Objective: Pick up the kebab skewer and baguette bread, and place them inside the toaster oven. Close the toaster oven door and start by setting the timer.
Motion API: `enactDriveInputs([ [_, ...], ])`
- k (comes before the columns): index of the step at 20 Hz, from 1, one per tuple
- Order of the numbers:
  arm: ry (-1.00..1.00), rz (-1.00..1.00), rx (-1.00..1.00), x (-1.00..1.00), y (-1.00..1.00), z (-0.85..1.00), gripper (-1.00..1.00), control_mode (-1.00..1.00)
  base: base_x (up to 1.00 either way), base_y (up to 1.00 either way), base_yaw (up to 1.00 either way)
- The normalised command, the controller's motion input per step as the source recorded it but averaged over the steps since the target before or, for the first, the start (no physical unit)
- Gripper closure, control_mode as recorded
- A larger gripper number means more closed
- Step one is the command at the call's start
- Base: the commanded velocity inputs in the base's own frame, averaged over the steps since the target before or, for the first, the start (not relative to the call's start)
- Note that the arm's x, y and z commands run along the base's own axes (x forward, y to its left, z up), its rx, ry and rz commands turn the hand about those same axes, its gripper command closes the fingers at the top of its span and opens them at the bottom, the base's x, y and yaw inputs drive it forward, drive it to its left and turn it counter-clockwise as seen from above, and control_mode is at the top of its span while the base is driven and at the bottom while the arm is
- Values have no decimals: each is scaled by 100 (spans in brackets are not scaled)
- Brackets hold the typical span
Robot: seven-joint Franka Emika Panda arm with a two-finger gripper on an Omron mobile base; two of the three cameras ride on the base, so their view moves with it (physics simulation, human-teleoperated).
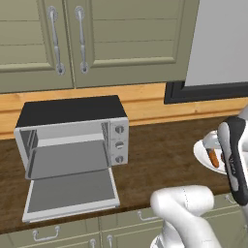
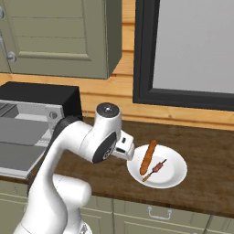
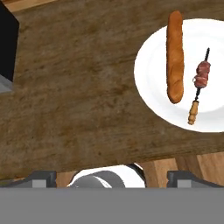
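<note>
white plate [image 3: 153, 83] holds baguette bread [image 3: 175, 57], kebab skewer [image 3: 200, 85]; toaster oven [image 1: 72, 138] door down, bare inside; gripper [image 3: 112, 179] jaws spread.

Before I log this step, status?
Gripper open, empty, above counter. Skewer and baguette side by side on plate. Oven door down. Nothing in the way.

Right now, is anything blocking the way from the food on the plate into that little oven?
Nothing visible. The baguette bread and kebab skewer lie on the white plate; bare wooden counter runs to the toaster oven, whose toaster oven door hangs fully open.
</note>
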Motion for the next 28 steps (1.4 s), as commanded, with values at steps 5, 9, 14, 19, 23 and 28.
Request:
enactDriveInputs([
  [5,3,5,-1,25,-45,-15,-100,-100,0,0,0],
  [9,10,1,-7,56,-3,-20,-100,-100,0,0,0],
  [14,13,3,0,65,-21,-1,-100,-100,0,0,0],
  [19,7,6,1,47,-41,-22,-100,-100,0,0,0],
  [23,0,4,3,43,-41,-45,-100,-100,0,0,0],
  [28,2,0,0,52,-24,-47,-100,-100,0,0,0],
])
